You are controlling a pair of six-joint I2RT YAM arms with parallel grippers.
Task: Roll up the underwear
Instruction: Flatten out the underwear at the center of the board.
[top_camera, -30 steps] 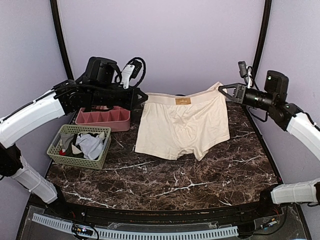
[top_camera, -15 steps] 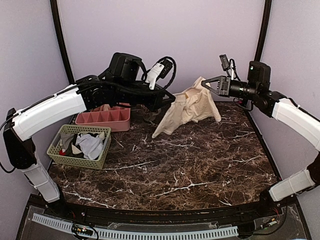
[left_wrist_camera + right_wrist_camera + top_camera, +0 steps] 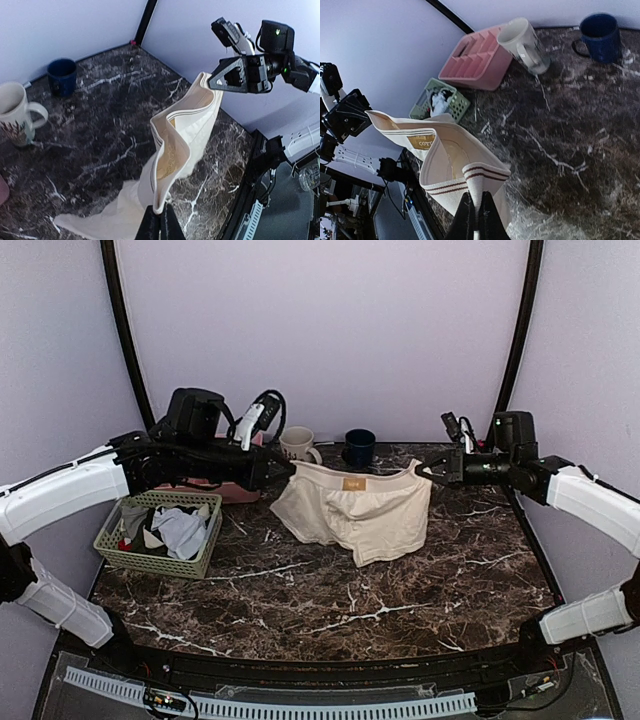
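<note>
Underwear (image 3: 360, 515) hangs stretched between both arms over far middle of table (image 3: 400, 610). Waistband up, brown label (image 3: 354, 483) centred, legs seem to rest on marble. Waistband's left end pinched tight by left gripper (image 3: 287, 469), its right end by right gripper (image 3: 424, 471). Just behind: white mug (image 3: 296, 444), blue mug (image 3: 359, 447). Green basket (image 3: 150, 560) at left, clothes inside.

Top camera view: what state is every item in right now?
Cream-beige fabric underwear: unrolled, held up by its waistband, legs resting on the marble table.
Left end effector: shut on one waistband corner.
Right end effector: shut on the opposite corner.
White ceramic mug: upright.
Dark blue mug: upright.
Green plastic basket: upright, holding crumpled clothes.
Pink divided tray: upright, compartments look mostly empty.
</note>
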